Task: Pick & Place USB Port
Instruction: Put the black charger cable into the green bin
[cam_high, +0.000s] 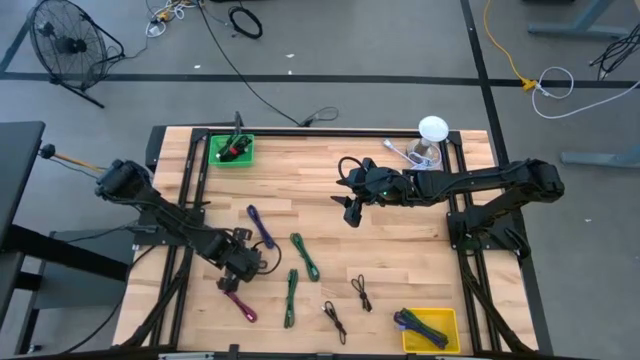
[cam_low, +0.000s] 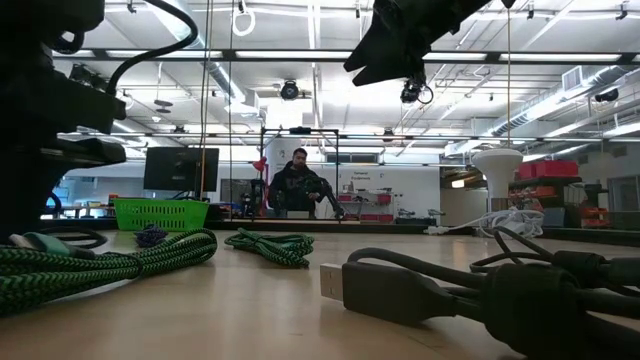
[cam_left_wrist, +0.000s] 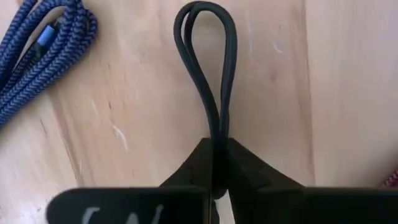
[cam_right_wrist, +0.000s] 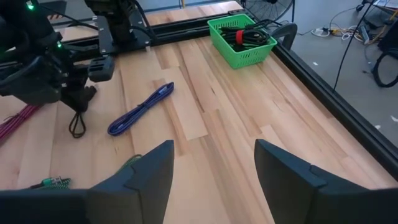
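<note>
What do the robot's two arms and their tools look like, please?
Both arms are dark, slim and jointed, on black frames at the table's sides. The left tool has black wedge-shaped fingers and a block with white lettering. The right tool has broad, flat, matte-black fingers; a green light glows on its wrist in the high view, and black cables loop there.

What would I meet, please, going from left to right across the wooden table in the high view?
Left end effector shut on a black cable → blue cable → green cable → right end effector, open above the table → white lamp.
</note>
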